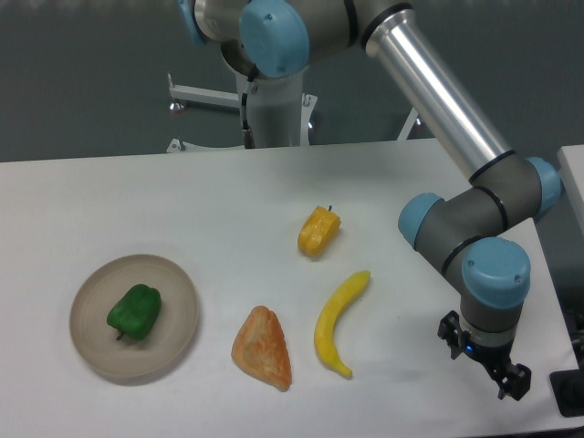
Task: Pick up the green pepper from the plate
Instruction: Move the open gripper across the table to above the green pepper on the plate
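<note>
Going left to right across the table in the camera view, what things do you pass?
plate holding the green pepper → orange wedge-shaped toy food → yellow-orange pepper → banana → pincer

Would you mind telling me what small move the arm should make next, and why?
Probably a sweep across the table toward the plate. The end effector hangs near the table's far edge from the plate, beyond the banana, holding nothing, while the green pepper sits untouched on the plate. The end effector is open.
</note>
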Available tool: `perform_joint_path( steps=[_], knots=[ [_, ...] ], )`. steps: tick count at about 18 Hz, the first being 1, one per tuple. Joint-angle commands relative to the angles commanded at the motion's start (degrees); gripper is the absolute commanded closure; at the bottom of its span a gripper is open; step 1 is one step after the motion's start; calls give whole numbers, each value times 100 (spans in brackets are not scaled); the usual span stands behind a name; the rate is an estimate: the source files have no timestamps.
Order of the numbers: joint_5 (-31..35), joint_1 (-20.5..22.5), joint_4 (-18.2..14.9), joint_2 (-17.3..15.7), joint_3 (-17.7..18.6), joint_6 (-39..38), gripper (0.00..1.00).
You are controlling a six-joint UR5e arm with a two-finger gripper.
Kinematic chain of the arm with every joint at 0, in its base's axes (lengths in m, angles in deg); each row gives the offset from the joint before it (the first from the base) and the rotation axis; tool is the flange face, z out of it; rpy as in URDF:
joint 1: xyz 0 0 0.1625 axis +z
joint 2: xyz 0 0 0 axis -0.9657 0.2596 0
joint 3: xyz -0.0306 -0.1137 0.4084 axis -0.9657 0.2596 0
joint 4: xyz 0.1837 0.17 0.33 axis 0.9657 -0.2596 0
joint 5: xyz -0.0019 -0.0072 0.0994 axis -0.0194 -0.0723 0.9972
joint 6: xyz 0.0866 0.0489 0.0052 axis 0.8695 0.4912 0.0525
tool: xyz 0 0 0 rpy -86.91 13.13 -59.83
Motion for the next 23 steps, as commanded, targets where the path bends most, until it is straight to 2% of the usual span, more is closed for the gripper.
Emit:
perform_joint_path(
  steps=[4, 8, 11, 14, 19, 23],
  knots=[
    [-70, -96, -17, -123, 88, -18, 1],
    [-315, -114, -35, -579, 649, -306, 1],
    [-545, -193, -44, -1036, 1255, -553, 1],
    [-693, -351, -53, -1492, 1835, -1114, 1],
    [-1343, -694, 0, -2187, 2933, -2300, 0],
    [-1845, -1010, 18, -2697, 3672, -3390, 0]
  ],
)
